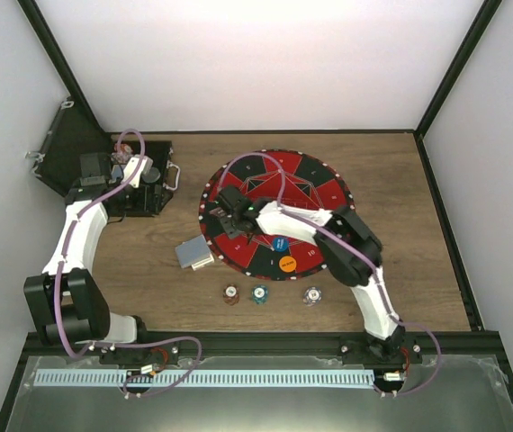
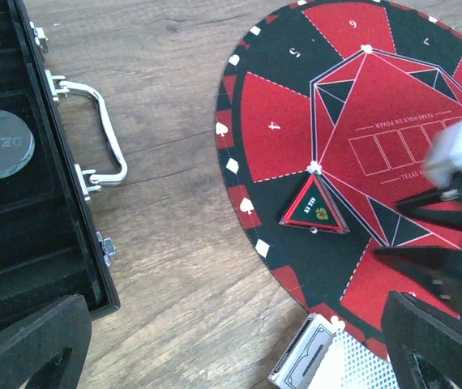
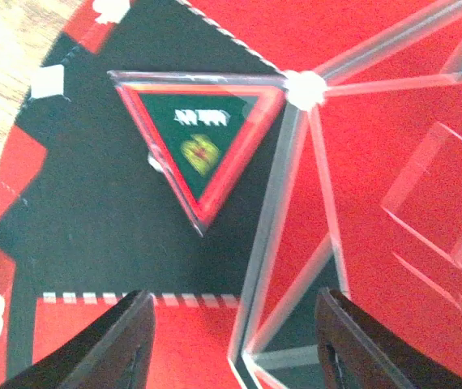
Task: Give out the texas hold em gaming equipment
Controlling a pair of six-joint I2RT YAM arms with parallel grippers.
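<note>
Hovering over the mat (image 3: 93,235), the right tool (image 3: 231,328) stands apart, empty, near a triangular token (image 3: 203,150); the left tool (image 2: 235,348) gapes too.

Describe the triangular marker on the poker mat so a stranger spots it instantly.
Find the round red-and-black mat. On its black wedge toward the case lies the triangular marker, green inside a red border. Unlike the round discs nearby, it has three corners.

Bright, even light — right wrist view motion-blurred, the right claw (image 3: 233,324) soft-edged.
</note>
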